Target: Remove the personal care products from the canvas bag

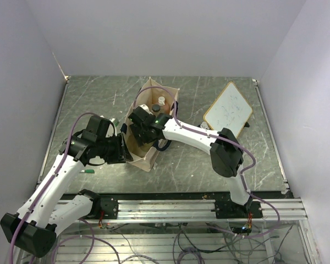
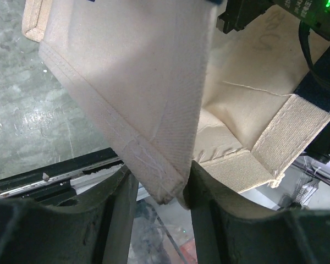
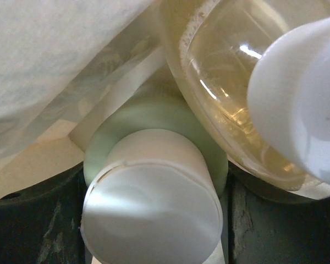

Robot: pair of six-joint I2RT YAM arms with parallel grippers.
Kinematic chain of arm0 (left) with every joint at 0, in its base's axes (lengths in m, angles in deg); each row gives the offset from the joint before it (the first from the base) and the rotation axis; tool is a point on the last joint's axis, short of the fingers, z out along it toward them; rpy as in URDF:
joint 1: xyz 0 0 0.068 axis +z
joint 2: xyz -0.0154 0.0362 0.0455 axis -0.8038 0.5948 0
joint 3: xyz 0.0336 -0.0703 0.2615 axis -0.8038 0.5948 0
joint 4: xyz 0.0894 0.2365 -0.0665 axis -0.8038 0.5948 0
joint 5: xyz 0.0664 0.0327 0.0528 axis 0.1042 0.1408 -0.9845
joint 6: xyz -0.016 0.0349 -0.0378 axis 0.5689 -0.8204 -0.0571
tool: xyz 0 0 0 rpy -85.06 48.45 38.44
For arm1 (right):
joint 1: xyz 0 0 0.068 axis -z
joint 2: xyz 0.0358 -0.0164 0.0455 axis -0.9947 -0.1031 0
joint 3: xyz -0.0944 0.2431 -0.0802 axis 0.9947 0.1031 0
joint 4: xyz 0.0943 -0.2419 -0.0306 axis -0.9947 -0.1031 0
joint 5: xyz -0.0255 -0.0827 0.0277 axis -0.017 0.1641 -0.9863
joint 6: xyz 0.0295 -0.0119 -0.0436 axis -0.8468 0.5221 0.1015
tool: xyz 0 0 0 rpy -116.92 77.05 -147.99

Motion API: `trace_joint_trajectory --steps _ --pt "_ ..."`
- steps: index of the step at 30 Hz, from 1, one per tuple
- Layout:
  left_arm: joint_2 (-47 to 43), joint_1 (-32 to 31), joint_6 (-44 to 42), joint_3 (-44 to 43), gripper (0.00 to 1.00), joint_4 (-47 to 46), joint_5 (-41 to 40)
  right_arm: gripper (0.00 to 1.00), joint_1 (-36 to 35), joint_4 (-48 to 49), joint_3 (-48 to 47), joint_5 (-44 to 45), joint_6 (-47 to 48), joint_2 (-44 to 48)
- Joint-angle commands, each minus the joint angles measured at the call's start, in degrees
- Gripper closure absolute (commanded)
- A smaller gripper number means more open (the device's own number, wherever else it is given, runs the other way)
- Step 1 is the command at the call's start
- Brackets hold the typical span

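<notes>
Bag (image 1: 144,155) rim is between my left gripper's part-open fingers to steady it; right gripper (image 3: 157,214) clamps pale bottle (image 3: 154,165) inside.

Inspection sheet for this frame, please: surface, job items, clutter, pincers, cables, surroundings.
Surface: scratched grey-green table.
Job's things: canvas bag standing open; pale bottle and yellowish bottle inside it.
Clutter: whiteboard; green marker.
Grippers: left pincer part open around the bag's edge; right pincer closed around the pale bottle, it seems.
Cables: purple cables along both arms.
Surroundings: white walls.
</notes>
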Motion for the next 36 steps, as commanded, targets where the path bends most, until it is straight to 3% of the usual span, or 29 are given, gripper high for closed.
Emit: trace_joint_trajectory --steps 1,6,7,14,16,25,36 --pt "-0.65 0.09 -0.66 -0.98 0.49 3.84 0.45 0.69 0.3 5.2 1.44 -1.85 0.51 3.81" --pt "-1.13 0.12 0.35 -0.51 0.41 3.96 0.34 0.99 0.41 6.94 0.23 -3.09 -0.12 9.08" --pt "-1.21 0.11 0.6 -0.5 0.4 3.93 0.52 1.0 0.41 6.68 -0.52 -3.07 -0.42 9.58" --pt "-1.82 0.11 2.08 -1.27 0.33 4.76 -0.61 1.0 1.83 9.55 1.87 -7.41 -6.23 16.73" --pt "-2.09 0.07 2.4 -1.46 0.27 4.87 -0.86 1.0 3.1 11.9 4.87 -9.51 -9.43 20.12" --pt "-2.71 0.1 3.18 -3.07 0.26 6.36 -1.62 1.0 10.36 20.77 16.96 -20.27 -22.95 34.73" --pt "-4.0 0.09 3.78 -3.31 0.26 7.11 -3.11 1.0 15.23 5.73 16.51 -10.84 -18.13 48.5"
